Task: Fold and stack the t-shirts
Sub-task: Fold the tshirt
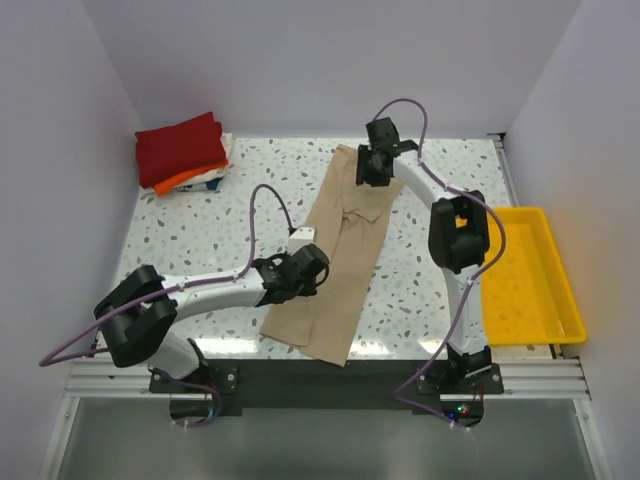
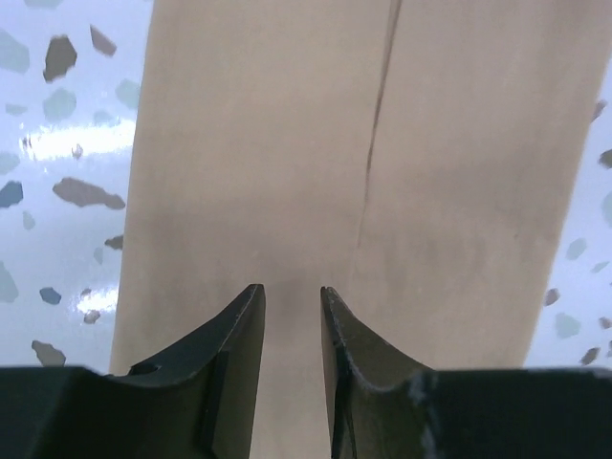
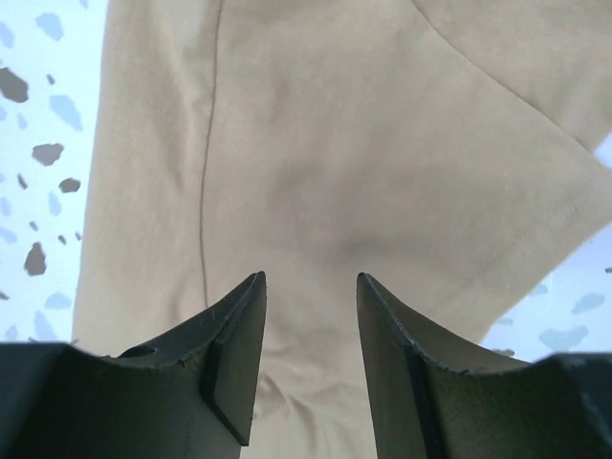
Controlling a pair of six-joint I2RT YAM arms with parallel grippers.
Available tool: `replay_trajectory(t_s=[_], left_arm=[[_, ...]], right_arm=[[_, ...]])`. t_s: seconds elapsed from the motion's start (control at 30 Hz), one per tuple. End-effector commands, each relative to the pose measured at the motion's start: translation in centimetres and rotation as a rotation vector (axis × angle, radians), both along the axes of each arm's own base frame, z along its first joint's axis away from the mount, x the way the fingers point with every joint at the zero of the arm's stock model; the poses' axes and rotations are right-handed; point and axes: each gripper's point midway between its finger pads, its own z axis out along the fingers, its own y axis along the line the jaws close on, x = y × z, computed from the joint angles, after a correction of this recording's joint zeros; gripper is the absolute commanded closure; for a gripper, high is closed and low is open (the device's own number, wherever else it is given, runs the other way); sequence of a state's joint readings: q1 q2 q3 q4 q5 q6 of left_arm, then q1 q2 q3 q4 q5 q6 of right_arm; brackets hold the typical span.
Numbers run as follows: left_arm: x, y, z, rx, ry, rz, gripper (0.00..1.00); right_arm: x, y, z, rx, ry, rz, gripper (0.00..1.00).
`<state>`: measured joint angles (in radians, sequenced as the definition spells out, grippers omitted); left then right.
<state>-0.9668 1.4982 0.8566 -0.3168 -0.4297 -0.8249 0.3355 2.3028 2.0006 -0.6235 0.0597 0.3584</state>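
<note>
The tan t-shirt (image 1: 345, 250) lies on the speckled table, folded lengthwise into a long narrow strip that runs from the far middle to the near edge. My left gripper (image 1: 312, 268) is over the strip's left side near its middle; in the left wrist view (image 2: 292, 289) its jaws stand narrowly apart just above flat cloth (image 2: 459, 143). My right gripper (image 1: 368, 170) is at the strip's far end; in the right wrist view (image 3: 311, 277) its jaws are open wider over slightly wrinkled cloth (image 3: 382, 124). A folded dark red shirt (image 1: 180, 148) tops orange (image 1: 180, 181) and white (image 1: 212, 180) ones at the back left.
A yellow plastic tray (image 1: 525, 275) stands off the table's right side. White walls close in the back and both sides. Bare speckled tabletop (image 1: 200, 240) lies between the stack and the tan shirt.
</note>
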Motion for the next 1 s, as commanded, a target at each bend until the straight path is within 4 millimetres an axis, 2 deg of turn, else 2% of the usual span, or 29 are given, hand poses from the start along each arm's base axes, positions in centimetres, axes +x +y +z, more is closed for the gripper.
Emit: replay_trajectory(t_s=[0.0,0.07,0.2,0.5,0.63,0.7,0.73,0.77,0.8,0.83,0.97], left_arm=[[-1.8,0.4,-1.5,0.012,0.039,-0.061,0.67],[-2.8,0.7,-2.7,0.02,0.062,-0.067,0.68],[-5.1,-0.2,-5.0,0.024,0.12,-0.097,0.72],[-8.6,-2.5,-7.4,0.026,0.196,-0.136,0.74],[-8.7,-3.6,-7.3,-0.005,0.205,-0.148,0.73],[-8.5,-4.0,-7.2,-0.009,0.202,-0.152,0.72],[-8.2,-4.6,-6.8,-0.019,0.195,-0.157,0.71],[-8.1,-4.6,-6.8,-0.011,0.193,-0.162,0.69],[-8.0,-4.7,-7.0,-0.003,0.196,-0.161,0.68],[-7.7,-5.0,-6.8,-0.007,0.192,-0.164,0.67],[-6.6,-5.4,-6.9,-0.027,0.215,-0.16,0.64]], right_arm=[[-0.1,1.1,3.6,0.075,-0.077,-0.002,0.53],[-0.3,1.4,2.9,0.079,-0.057,0.006,0.53],[-0.8,1.9,0.9,0.074,-0.02,0.018,0.54],[-1.2,2.0,-3.1,0.036,0.049,0.034,0.54],[-0.6,1.8,-4.4,0.013,0.071,0.04,0.54],[-0.7,1.7,-5.9,-0.013,0.098,0.044,0.54],[0.1,1.9,-5.5,-0.01,0.08,0.05,0.54],[0.1,1.8,-6.8,-0.02,0.1,0.051,0.54],[0.5,1.9,-6.9,-0.025,0.094,0.051,0.53],[1.5,2.1,-6.2,-0.016,0.068,0.053,0.53],[3.4,3.0,-7.1,-0.005,0.057,0.056,0.53]])
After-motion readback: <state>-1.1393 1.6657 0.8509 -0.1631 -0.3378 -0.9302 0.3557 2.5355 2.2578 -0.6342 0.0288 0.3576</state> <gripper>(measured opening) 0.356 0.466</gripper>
